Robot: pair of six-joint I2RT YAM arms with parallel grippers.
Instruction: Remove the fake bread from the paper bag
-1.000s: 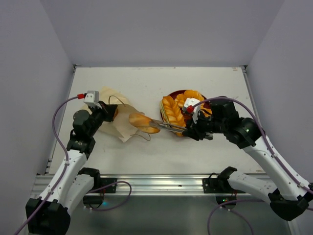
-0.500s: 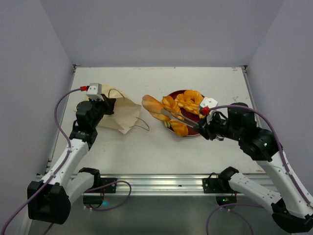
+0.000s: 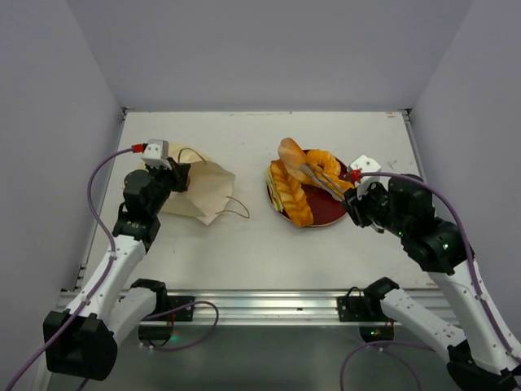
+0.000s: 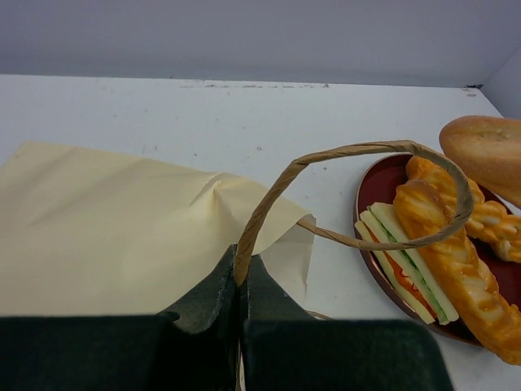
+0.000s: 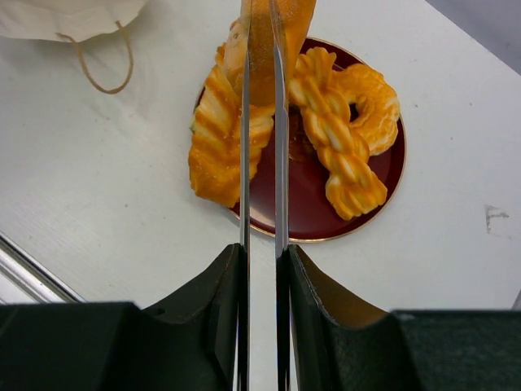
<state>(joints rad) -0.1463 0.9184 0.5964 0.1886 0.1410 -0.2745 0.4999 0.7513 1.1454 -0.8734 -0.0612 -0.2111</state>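
Golden roll [image 3: 291, 152] [image 3: 316, 173] sits pinched in my right end effector, lengthwise, over the plate [image 3: 329, 215]. My left end effector [image 4: 242, 275] grips the bag [image 3: 202, 194] handle [image 4: 358, 150].

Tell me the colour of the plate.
The plate is dark red, clearest in the right wrist view.

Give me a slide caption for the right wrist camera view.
Long thin fingers pinch a golden long roll above the red plate of fake bread.

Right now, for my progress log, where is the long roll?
Top view: the long roll hangs in the right gripper above the red plate's far-left rim.
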